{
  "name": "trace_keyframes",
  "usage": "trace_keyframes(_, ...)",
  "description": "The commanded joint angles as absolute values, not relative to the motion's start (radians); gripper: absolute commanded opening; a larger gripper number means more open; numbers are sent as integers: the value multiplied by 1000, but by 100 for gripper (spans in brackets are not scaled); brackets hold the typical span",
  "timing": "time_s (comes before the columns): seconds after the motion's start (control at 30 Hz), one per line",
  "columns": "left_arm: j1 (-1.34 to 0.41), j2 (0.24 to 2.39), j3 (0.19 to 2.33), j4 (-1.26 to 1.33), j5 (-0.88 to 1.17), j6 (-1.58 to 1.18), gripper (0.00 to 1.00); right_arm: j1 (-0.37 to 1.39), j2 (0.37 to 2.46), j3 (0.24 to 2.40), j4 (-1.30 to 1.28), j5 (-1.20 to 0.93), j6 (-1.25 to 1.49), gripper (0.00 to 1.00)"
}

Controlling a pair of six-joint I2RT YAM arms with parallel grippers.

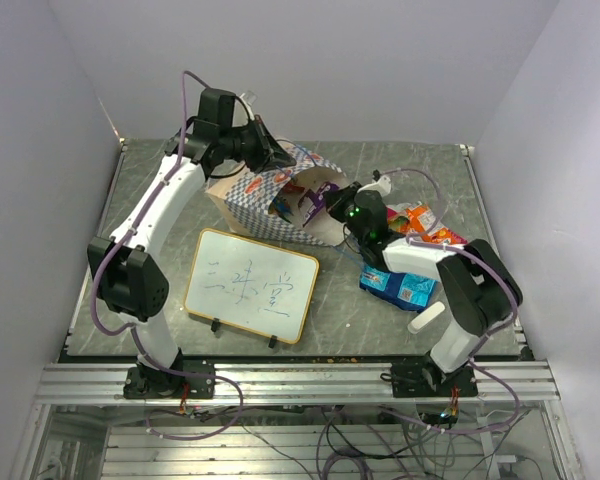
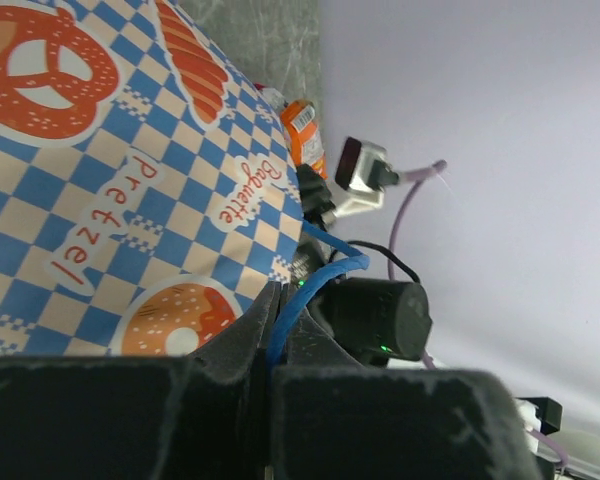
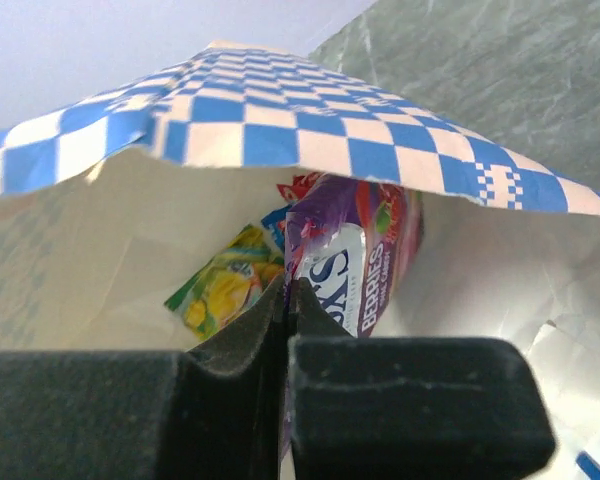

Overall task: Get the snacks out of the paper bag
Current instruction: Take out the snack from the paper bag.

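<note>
**A:** Right gripper (image 3: pixel 288 300) status?
**B:** Jaws pinched to a sliver on the near edge of a purple packet (image 3: pixel 352 262), just inside the mouth of the paper bag (image 3: pixel 280 130). The grip is made, but the packet isn't out yet.
**A:** Left?
**B:** Left gripper (image 2: pixel 277 335) is clamped narrow on the blue cord handle (image 2: pixel 320 277) at the bag rim, propping the mouth up.
**A:** Bag pose?
**B:** It's on its side on the table (image 1: pixel 360 320). In the top view its long axis runs roughly 9-to-3, with the mouth facing 3–4 o'clock toward the right arm. The whiteboard (image 1: pixel 250 285) lies just beside it at 6.
**A:** Packet pose?
**B:** In the right wrist view its long axis runs from the jaws toward 12–1 o'clock, deeper into the bag, and the lettering runs along that axis. A green-yellow packet (image 3: pixel 225 290) sits beside it at 9, further in.
**A:** Anything out?
**B:** A red-orange packet (image 1: pixel 425 222) and a blue-teal packet (image 1: pixel 398 285) are on the table, at 3–4 o'clock of the mouth.
**A:** Next move?
**B:** My read: pull straight back along the packet's axis, low enough to miss the upper rim, with the left arm bracing so the bag doesn't drag. Then drop it by the other two. It's a thin-edge pinch, so it could slip if it snags on the paper.
</note>
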State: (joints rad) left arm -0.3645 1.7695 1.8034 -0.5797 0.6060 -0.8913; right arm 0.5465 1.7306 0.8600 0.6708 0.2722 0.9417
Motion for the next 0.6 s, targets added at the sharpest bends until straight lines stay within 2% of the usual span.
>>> trace_keyframes(0.0, -345, 1738, 1799, -597, 599, -874, 7, 551, 1614, 807, 695, 190, 766, 0)
trace_keyframes(0.3, -336, 1738, 1808, -639, 580, -842, 7, 551, 1383, 832, 550, 126, 500, 0)
trace_keyframes(0.57, -328, 1740, 1811, -649, 565, -844, 7, 551, 1190, 874, 308, 101, 347, 0)
